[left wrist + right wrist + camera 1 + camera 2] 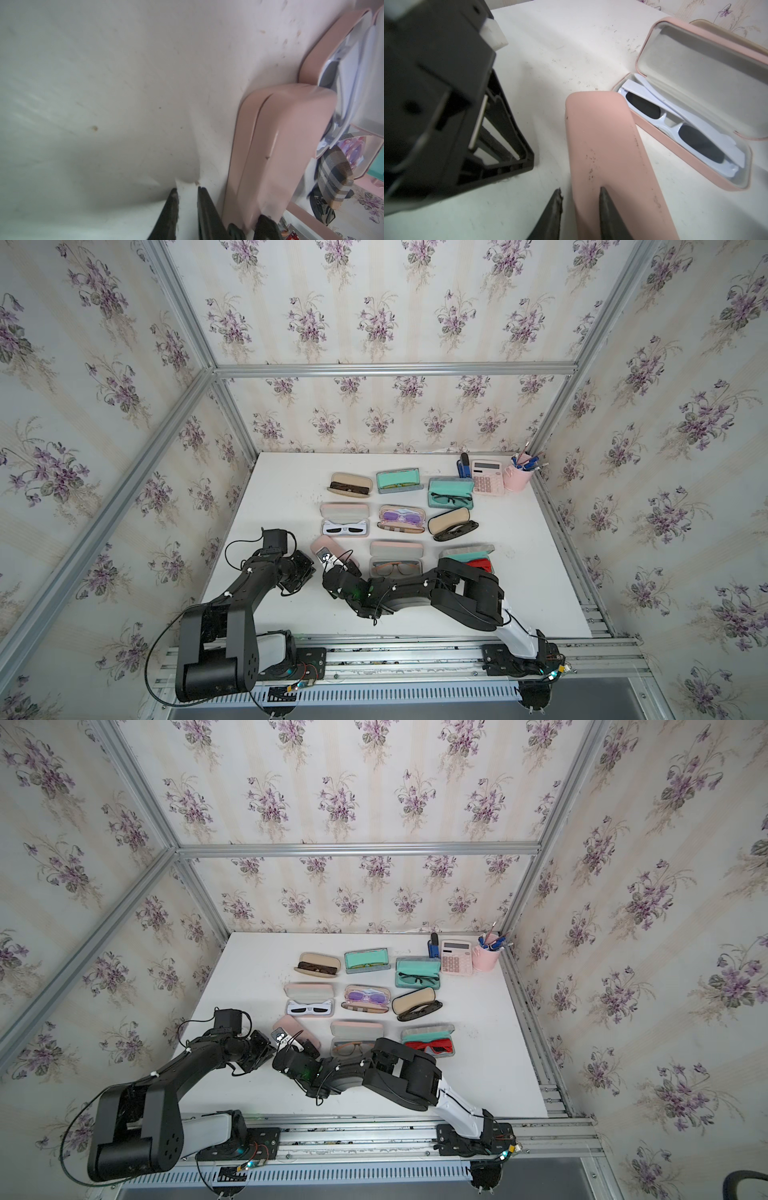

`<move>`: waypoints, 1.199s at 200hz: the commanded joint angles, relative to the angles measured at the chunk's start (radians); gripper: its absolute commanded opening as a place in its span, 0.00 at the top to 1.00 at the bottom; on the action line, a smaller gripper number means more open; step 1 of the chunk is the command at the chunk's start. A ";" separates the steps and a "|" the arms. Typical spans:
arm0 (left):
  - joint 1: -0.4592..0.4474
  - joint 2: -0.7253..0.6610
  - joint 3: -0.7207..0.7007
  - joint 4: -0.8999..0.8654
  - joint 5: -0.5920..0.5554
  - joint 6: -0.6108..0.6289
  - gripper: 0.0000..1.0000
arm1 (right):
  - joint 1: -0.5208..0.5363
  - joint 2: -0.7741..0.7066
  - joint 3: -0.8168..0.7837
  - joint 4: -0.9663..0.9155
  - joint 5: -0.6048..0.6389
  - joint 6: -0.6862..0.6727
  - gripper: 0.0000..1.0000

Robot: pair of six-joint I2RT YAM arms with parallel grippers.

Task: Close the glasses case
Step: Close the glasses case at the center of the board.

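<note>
Right gripper (580,192) straddles an edge of the shut pink case (602,145), jaws moderately apart, one finger over the lid and one over the table (550,52).
Left gripper (186,192) sits just beside the case, jaws a narrow slit apart, holding nothing. The case lies slanted at the table's near left, its far end beside an open case (695,52) holding white sunglasses (675,124).

Honestly nothing readable anywhere here. The pink calculator (487,477) on the counter (291,497) clearly has keys and a display, but the markings are way too small.
</note>
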 commanded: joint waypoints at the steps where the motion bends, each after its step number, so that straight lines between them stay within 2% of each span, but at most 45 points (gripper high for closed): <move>1: 0.001 0.003 0.001 0.012 0.003 0.015 0.79 | 0.013 0.028 -0.034 -0.432 -0.254 0.050 0.67; 43: 0.001 -0.003 -0.004 0.029 0.024 0.015 0.79 | 0.012 0.016 -0.041 -0.465 -0.244 -0.005 0.66; 90: 0.001 -0.037 -0.020 0.023 0.024 0.023 0.78 | 0.012 0.028 -0.018 -0.573 -0.163 -0.079 0.66; 142: 0.000 -0.065 -0.037 0.018 0.035 0.021 0.78 | 0.010 0.025 -0.046 -0.624 -0.041 -0.099 0.66; 240: -0.044 -0.081 -0.053 -0.003 -0.017 0.032 0.77 | -0.031 -0.038 -0.125 -0.622 0.018 -0.114 0.65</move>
